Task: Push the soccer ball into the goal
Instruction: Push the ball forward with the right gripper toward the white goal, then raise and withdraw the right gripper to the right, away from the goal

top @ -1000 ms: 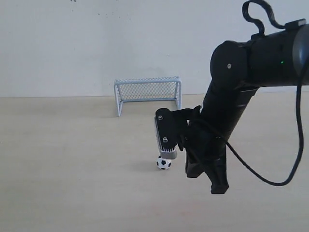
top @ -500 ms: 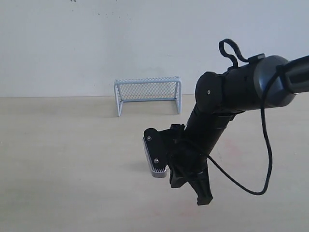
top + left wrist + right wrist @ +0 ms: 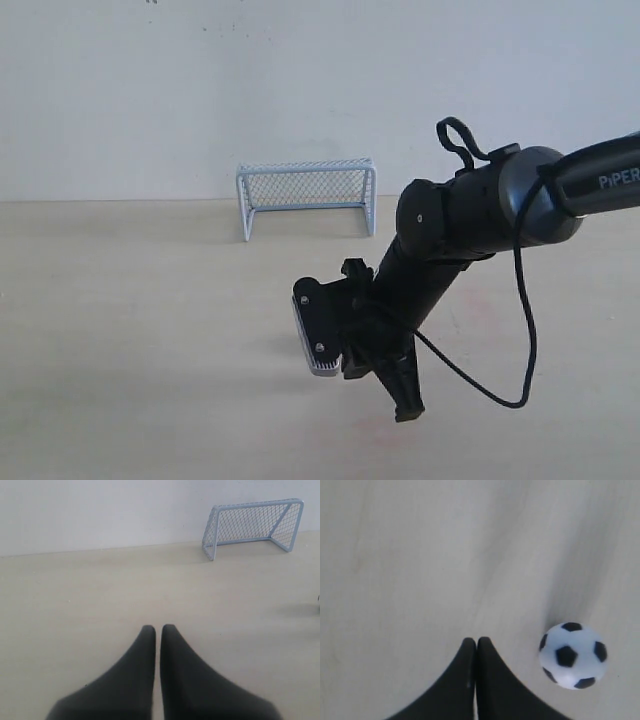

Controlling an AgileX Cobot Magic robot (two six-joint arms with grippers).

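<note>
The soccer ball (image 3: 572, 655), white with black patches, rests on the pale wooden table (image 3: 120, 330) just beside my right gripper's tips, with a small gap between them. My right gripper (image 3: 476, 641) is shut on nothing and points down at the table; it also shows in the exterior view (image 3: 407, 410). There the wrist hides the ball. The goal (image 3: 305, 195) stands upright at the back against the wall, its mouth facing the front; the goal (image 3: 252, 527) also shows in the left wrist view. My left gripper (image 3: 157, 628) hangs shut and empty above bare table, far from the goal.
A white wall (image 3: 150, 100) closes off the table behind the goal. The right arm's black cable (image 3: 520, 330) loops down beside the forearm. Nothing else stands on the table.
The right arm has swung left and lower. The ball, visible beside the wrist a second ago, is now hidden behind it in the exterior view.
</note>
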